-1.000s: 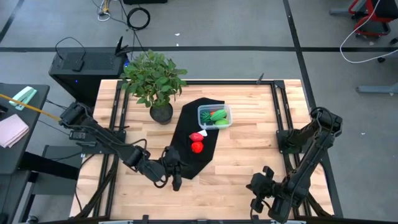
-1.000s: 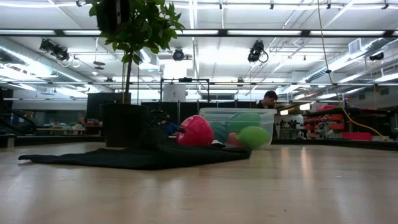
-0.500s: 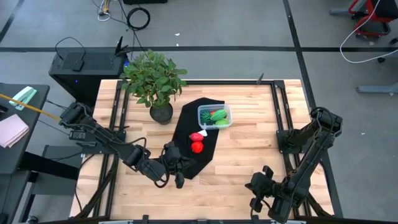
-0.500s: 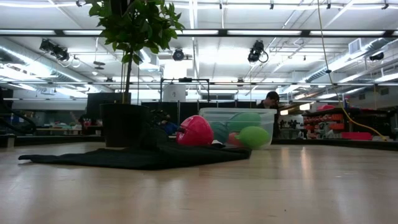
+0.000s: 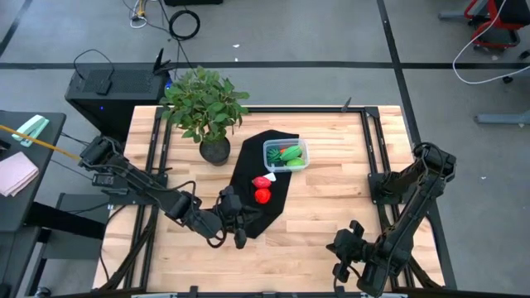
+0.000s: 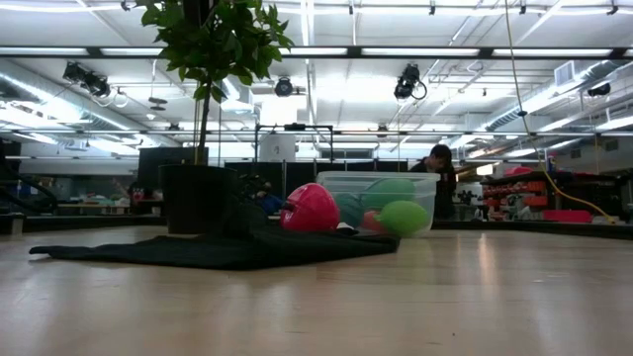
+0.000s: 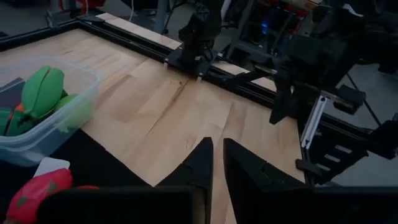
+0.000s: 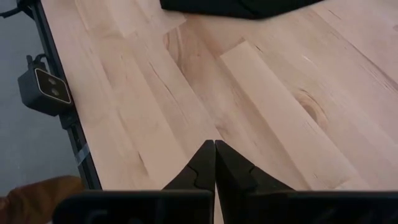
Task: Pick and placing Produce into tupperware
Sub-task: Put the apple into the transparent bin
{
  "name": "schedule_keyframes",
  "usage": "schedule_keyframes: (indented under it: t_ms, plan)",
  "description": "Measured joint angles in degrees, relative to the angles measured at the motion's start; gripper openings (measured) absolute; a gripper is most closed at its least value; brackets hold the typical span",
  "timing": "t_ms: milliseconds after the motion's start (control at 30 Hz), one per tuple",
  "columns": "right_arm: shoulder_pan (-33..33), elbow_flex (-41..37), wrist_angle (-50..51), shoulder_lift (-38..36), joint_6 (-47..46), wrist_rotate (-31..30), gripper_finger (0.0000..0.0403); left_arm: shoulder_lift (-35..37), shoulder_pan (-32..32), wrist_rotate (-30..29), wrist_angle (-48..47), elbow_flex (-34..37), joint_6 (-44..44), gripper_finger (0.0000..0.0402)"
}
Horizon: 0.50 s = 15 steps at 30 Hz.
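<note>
The wooden surface (image 5: 331,199) carries a leafy potted plant (image 5: 204,106) at its far left and a black cloth (image 5: 258,186) spread near the middle. The left end effector (image 5: 237,222) sits high over the near end of that cloth, its fingers (image 7: 200,163) almost together with a thin gap and nothing between them. The right end effector (image 5: 341,252) rests at the near right edge, fingers (image 8: 202,163) pressed together, empty. The tupperware (image 5: 285,155) stands at the cloth's far right edge, holding green and orange produce (image 5: 290,154). Two red pieces (image 5: 262,189) lie on the cloth just in front of it, touching each other. A person (image 6: 439,173) shows in the room behind.
</note>
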<state>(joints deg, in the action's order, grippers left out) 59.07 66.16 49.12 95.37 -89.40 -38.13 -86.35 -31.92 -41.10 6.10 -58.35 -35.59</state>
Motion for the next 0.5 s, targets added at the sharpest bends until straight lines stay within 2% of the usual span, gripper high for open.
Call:
schedule_keyframes:
  t_ms: [367, 500]
  plan:
    - [-0.1, 0.0, 0.0, 0.0, 0.5, 0.0, 0.0011, 0.0, 1.7, 0.9, -0.6, 0.0, -6.0, 0.0024]
    - [-0.1, 0.0, 0.1, 0.0, 0.5, 0.0, 0.0011, 0.0, 1.9, 1.9, -3.7, 0.1, -6.1, 0.003]
